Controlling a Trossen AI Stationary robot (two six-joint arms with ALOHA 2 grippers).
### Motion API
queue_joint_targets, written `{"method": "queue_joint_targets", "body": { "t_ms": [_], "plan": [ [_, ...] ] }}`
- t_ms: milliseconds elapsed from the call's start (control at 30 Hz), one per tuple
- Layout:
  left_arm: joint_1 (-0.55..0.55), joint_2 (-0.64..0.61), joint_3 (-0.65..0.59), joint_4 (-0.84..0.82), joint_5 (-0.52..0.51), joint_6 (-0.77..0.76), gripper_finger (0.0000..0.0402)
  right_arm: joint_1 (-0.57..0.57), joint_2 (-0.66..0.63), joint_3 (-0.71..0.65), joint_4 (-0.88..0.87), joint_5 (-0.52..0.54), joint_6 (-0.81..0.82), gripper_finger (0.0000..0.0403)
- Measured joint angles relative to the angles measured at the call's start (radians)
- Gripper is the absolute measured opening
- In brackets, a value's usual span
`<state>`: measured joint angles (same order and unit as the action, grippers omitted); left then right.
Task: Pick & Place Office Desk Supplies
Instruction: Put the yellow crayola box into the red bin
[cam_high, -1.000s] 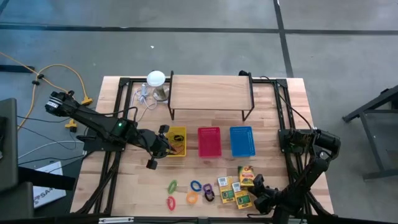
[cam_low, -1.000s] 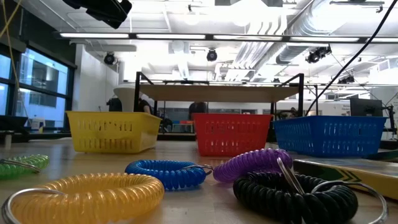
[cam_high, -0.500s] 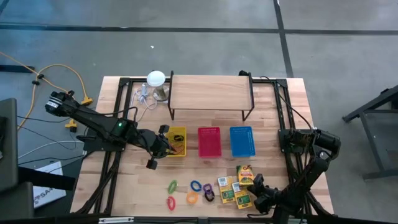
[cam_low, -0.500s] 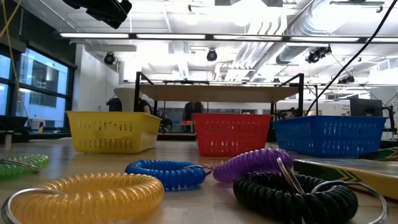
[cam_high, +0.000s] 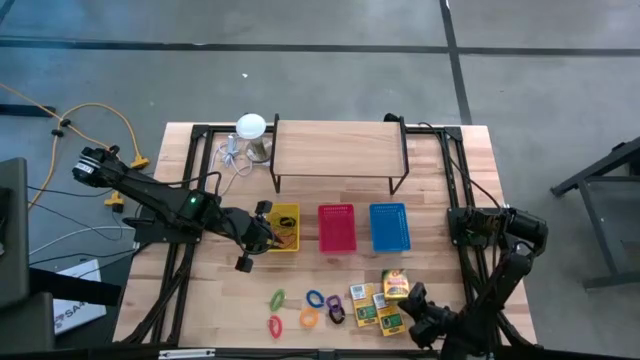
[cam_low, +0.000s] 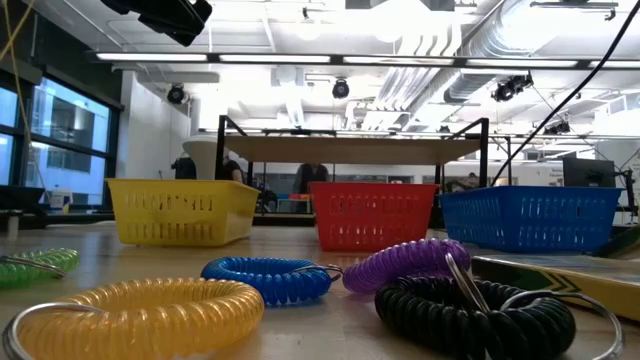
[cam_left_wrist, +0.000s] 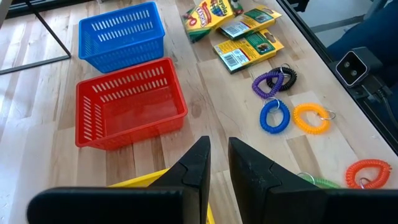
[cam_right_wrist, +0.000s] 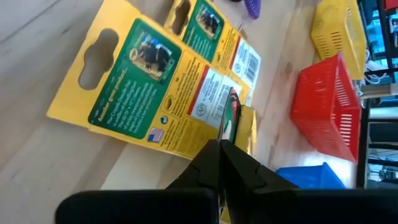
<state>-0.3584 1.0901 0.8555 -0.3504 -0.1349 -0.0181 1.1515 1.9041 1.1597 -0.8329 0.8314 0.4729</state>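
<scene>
Coiled rings lie on the table's near part: green (cam_high: 277, 298), orange-red (cam_high: 274, 325), orange (cam_high: 308, 318), blue (cam_high: 315, 299), and purple with black (cam_high: 335, 310). Several yellow-and-green card boxes (cam_high: 382, 305) are to their right. My left gripper (cam_high: 262, 228) hangs over the yellow basket (cam_high: 288, 215) and touches nothing; in its wrist view its fingers (cam_left_wrist: 198, 163) stand a narrow gap apart. My right gripper (cam_high: 413, 300) is shut and sits low at the right of the boxes. In its wrist view the gripper (cam_right_wrist: 221, 148) holds the edge of a tilted card box (cam_right_wrist: 155, 87). My right gripper comes low across the table from the right. Its shut fingertips (cam_right_wrist: 211, 152) hold the edge of a yellow card box (cam_right_wrist: 186, 140).
A red basket (cam_high: 337, 245) and a blue basket (cam_high: 389, 243) stand in a row right of the yellow one. A wooden shelf on a black frame (cam_high: 338, 150) stands behind them. A white round-topped object with a cable (cam_high: 250, 127) is at the far left. Bare wood lies near left.
</scene>
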Motion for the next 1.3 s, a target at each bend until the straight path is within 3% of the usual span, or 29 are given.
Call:
{"method": "queue_joint_targets", "body": {
  "t_ms": [700,1300],
  "plan": [
    [0.000,0.000,0.000,0.000,0.000,0.000,0.0054,-0.047,-0.206,0.032,-0.197,-0.028,0.369,0.0002],
    [0.000,0.000,0.000,0.000,0.000,0.000,0.0054,-0.075,-0.278,0.032,-0.211,-0.057,0.395,0.0002]
  ]
}}
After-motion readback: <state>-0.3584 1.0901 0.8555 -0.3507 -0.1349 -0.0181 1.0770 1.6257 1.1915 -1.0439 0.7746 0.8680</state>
